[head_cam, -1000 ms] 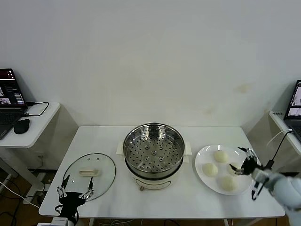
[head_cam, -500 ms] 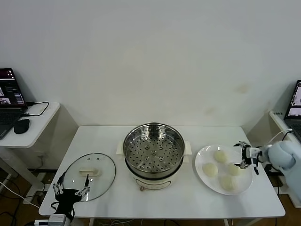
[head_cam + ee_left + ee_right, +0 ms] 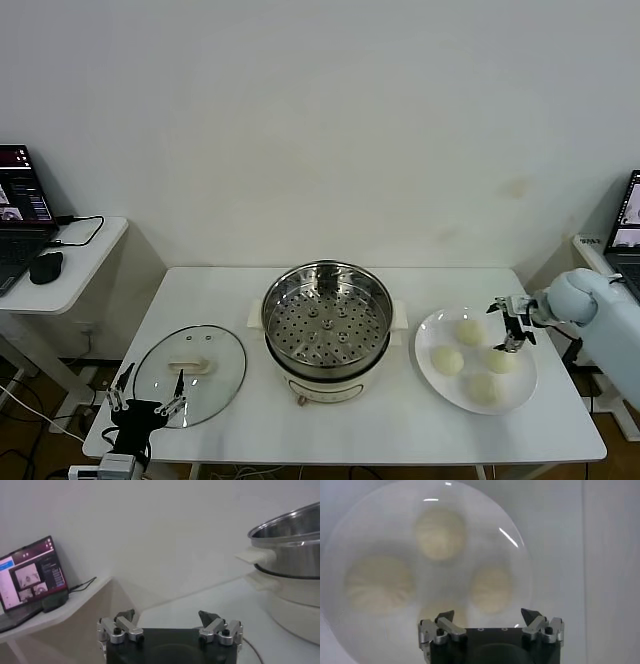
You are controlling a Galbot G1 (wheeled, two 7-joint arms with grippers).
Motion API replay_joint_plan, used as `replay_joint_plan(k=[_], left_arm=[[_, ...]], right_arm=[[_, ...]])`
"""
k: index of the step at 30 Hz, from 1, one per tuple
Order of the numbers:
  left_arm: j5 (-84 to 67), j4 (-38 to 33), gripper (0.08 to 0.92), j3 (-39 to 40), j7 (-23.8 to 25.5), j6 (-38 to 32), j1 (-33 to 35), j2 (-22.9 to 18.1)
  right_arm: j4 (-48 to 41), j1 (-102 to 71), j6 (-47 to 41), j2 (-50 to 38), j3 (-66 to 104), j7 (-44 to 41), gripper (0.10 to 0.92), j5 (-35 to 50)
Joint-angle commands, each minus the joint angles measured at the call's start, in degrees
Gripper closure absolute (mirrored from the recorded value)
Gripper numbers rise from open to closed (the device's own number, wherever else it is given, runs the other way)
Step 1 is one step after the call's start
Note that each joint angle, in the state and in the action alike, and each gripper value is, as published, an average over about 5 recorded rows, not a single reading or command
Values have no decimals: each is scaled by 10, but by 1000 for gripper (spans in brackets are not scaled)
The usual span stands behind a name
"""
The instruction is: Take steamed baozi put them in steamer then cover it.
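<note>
Four cream-white baozi lie on a white plate [image 3: 432,379] at the table's right: one at the back [image 3: 468,331], one left [image 3: 446,360], one right [image 3: 501,360], one front [image 3: 483,388]. My right gripper [image 3: 514,326] is open and empty, hovering above the plate's right side; its wrist view shows the buns [image 3: 440,533] below the open gripper [image 3: 488,615]. The steel steamer [image 3: 327,318] stands uncovered at the table's centre, also in the left wrist view [image 3: 292,545]. The glass cover [image 3: 190,373] lies flat on the table's left. My left gripper [image 3: 142,388] is open at the table's front left corner, close to the cover's front edge.
A side table [image 3: 70,270] with a laptop [image 3: 18,215] and a mouse [image 3: 45,267] stands to the left. Another laptop [image 3: 625,230] is at the far right. A bare wall is behind the table.
My right gripper has come down and swung from the plate's right front edge back over the plate's right side. My left gripper has drifted slightly left near the cover.
</note>
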Motion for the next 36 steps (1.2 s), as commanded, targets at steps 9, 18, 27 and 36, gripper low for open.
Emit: replay_joint_plan(k=[9,18,27,36], left_arm=[[13,7,177,-6,-2,-9,4,-2],[13,7,177,-8,-2,-10,4,-4],[13,6,177,-9,-2,-10,4,-4],[12,5,177,-13,-2,-12,5,-3]], right_arm=[[-90,38,-14,76,-43,3,203,-18],[-97,35,-24,85,-46,2,266,-23],[-99,36,-31,86,-45,3,368,-29],[-68,46,-39,64,-50,5,451,-12]])
